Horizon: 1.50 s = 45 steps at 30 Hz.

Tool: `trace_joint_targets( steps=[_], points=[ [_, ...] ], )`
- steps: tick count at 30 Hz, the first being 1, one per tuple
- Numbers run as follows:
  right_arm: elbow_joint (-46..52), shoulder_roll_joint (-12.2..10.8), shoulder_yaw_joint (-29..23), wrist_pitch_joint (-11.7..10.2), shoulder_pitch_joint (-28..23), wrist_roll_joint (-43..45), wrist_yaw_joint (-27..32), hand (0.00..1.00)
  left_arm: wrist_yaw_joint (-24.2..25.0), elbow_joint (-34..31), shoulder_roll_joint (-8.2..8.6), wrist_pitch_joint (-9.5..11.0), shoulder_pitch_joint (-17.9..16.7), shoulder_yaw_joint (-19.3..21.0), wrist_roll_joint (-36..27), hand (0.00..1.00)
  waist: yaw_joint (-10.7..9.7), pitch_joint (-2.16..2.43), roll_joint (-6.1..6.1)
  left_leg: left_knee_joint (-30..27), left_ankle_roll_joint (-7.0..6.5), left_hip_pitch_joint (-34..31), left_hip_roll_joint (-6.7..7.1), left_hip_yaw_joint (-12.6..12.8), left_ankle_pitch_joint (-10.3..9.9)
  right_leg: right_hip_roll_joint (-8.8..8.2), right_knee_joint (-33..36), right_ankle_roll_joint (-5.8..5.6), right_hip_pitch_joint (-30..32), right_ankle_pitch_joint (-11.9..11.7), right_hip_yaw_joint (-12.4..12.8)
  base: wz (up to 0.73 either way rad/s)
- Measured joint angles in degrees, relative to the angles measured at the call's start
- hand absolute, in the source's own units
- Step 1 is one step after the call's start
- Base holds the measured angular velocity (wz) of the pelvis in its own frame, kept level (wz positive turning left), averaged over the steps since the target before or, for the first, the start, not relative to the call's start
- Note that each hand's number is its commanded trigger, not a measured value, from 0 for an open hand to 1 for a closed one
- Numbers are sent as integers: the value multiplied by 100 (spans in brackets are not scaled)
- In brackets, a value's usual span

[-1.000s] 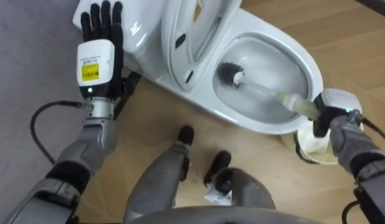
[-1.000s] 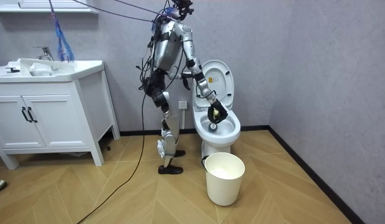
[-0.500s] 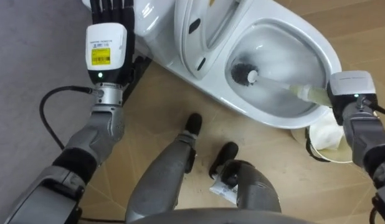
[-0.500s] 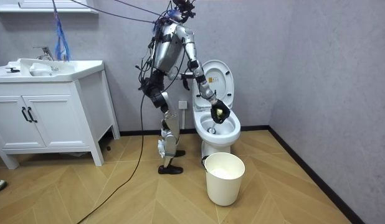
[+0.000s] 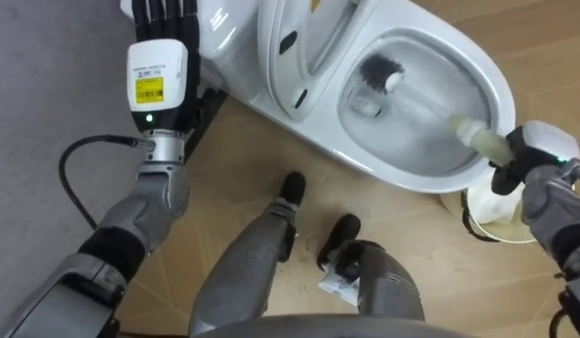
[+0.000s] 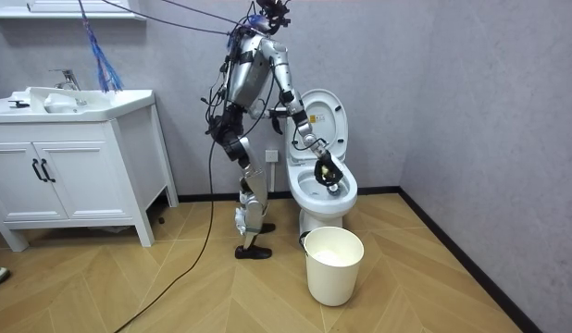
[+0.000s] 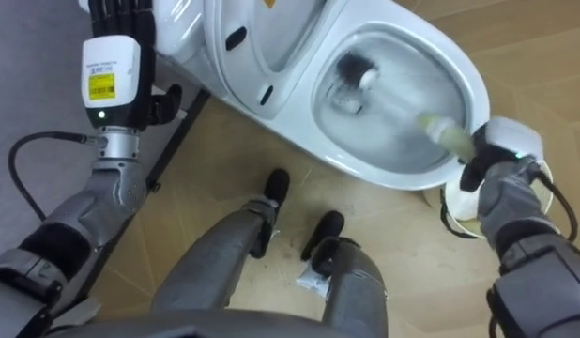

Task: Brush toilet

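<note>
The white toilet [image 5: 417, 178] stands before me with its lid [image 5: 299, 42] raised. A toilet brush reaches into the bowl, and its dark bristle head [image 5: 382, 73] lies against the bowl's far inner wall. Its pale handle [image 5: 440, 115] slants back to my right hand [image 5: 526, 161], which is shut round the grip at the bowl's right rim. My left hand [image 5: 161, 52] hangs beside the tank at upper left, fingers straight and holding nothing. In the room view I stand at the toilet's side [image 6: 323, 190], bent slightly over it, with my right hand [image 6: 329, 170] over the bowl.
A white bin [image 6: 334, 264] stands on the wood floor in front of the toilet, and its rim [image 5: 492, 211] shows just below my right hand. A white vanity cabinet [image 6: 73, 162] with a sink is at the room view's left. Grey walls close in behind and beside the toilet.
The brush head has swept from the near middle of the bowl up to its far wall. My right hand has shifted slightly lower and to the right. The left hand holds still.
</note>
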State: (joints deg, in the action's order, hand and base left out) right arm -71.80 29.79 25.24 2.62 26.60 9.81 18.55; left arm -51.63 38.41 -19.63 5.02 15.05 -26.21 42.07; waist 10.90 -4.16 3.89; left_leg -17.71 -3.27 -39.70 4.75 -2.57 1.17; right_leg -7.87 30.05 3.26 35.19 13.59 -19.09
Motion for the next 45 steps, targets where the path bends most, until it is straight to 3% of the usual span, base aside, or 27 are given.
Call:
trace_joint_targets(
  steps=[5,7,12,17,22,25,28,34,42,44,45],
  points=[
    [-33,-2,-217,-11,157,-582,0,100,-12,-21,5,-3,13,155,11,0,-120,-39,79,-25,-8,-40,15,30,25,-55,129,9,100,20,26,-2],
    [-76,-40,-311,-12,150,-584,0,100,-12,-46,4,-15,11,202,46,0,-168,-37,76,-84,-8,-90,17,24,24,-61,160,9,135,20,18,0],
    [-221,-194,-353,75,142,-467,-63,100,14,-60,31,-265,-28,149,102,0,-207,6,-3,-109,-19,-55,19,15,29,-43,91,-13,54,-30,-12,0],
    [-106,-248,-131,201,123,844,-123,100,115,44,43,-401,-29,25,98,0,-155,53,-93,-95,-33,37,13,24,32,-34,56,-28,-26,-44,17,-4],
    [395,-258,661,283,-17,2865,-294,100,336,98,45,-454,43,-69,138,0,44,60,-169,-98,-15,94,-20,42,15,0,48,4,-67,-28,41,-2],
    [622,-230,963,497,-90,3436,-224,100,351,99,46,-456,37,-110,133,0,71,63,-213,-102,-4,100,-11,17,-4,0,58,4,-79,2,39,4],
    [849,-50,1084,546,-183,3738,-186,100,313,102,53,-454,27,-163,124,0,90,62,-212,-96,5,99,-11,13,-20,0,54,6,-82,20,30,1],
    [1002,30,1239,624,-374,3789,-29,100,298,100,56,-418,26,-173,101,0,94,63,-212,-103,27,93,-17,-12,-38,14,11,23,-125,38,-45,4],
    [875,187,1361,603,-238,3447,-102,100,298,76,56,-397,126,-229,69,0,201,57,-202,-119,42,26,-33,-62,-46,33,-27,38,-103,30,-102,2],
    [791,209,1353,566,-156,3257,-120,100,297,42,54,-386,121,-238,66,0,198,48,-187,-119,41,12,-12,-73,-45,-2,31,45,-73,41,-114,3],
    [621,208,1355,498,-61,3123,-124,100,297,10,50,-386,127,-267,21,0,201,20,-139,-131,40,-6,12,-78,-45,-40,109,43,-31,74,-108,5]
  ],
)
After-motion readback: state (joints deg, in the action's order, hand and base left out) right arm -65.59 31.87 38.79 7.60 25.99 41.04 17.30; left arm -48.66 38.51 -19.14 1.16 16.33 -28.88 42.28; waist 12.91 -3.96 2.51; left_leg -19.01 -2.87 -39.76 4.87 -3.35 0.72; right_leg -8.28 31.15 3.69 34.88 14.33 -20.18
